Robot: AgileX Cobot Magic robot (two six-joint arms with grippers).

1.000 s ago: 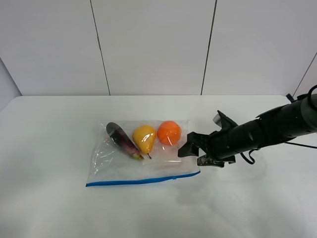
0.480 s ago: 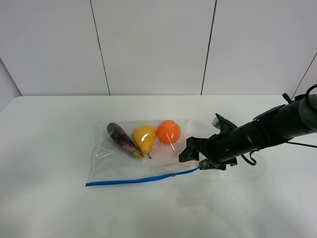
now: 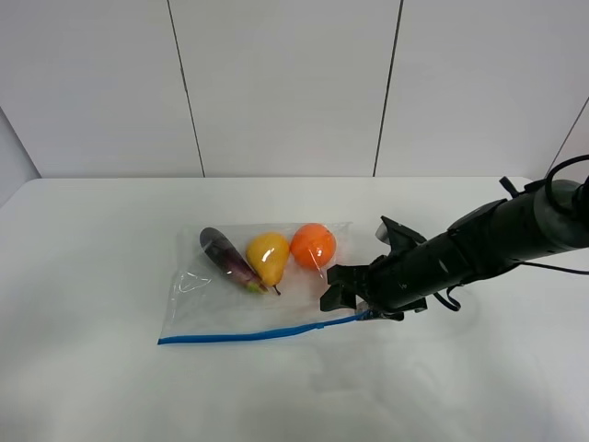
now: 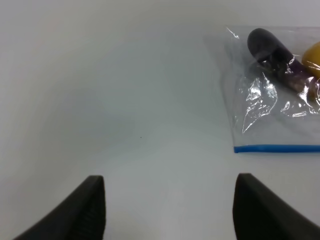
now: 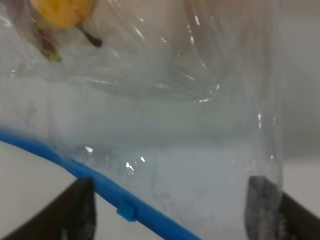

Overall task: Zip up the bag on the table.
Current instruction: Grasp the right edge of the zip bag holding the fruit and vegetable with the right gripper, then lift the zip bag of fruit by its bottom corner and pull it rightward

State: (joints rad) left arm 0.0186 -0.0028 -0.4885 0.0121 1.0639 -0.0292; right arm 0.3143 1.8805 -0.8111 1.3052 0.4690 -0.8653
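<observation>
The clear bag (image 3: 230,308) lies flat on the white table (image 3: 83,276), holding an eggplant (image 3: 225,258), a pear (image 3: 267,258) and an orange (image 3: 313,245). Its blue zipper strip (image 3: 248,333) runs along the near edge. My right gripper (image 3: 336,293) is at the bag's right end, open. In the right wrist view its fingers (image 5: 75,210) straddle the bag corner and the zipper strip (image 5: 100,182), with a small blue slider (image 5: 127,212) between them. My left gripper (image 4: 172,210) hangs open over bare table (image 4: 100,100), to one side of the bag's (image 4: 260,110) left corner. It is outside the high view.
White wall panels (image 3: 276,83) stand behind the table. The right arm (image 3: 488,244) stretches in from the right edge, low over the tabletop. Bare table surrounds the bag on all sides.
My right gripper has slid left onto the bag's right corner, and its jaws have narrowed a little. The zipper strip's right end has shifted slightly.
</observation>
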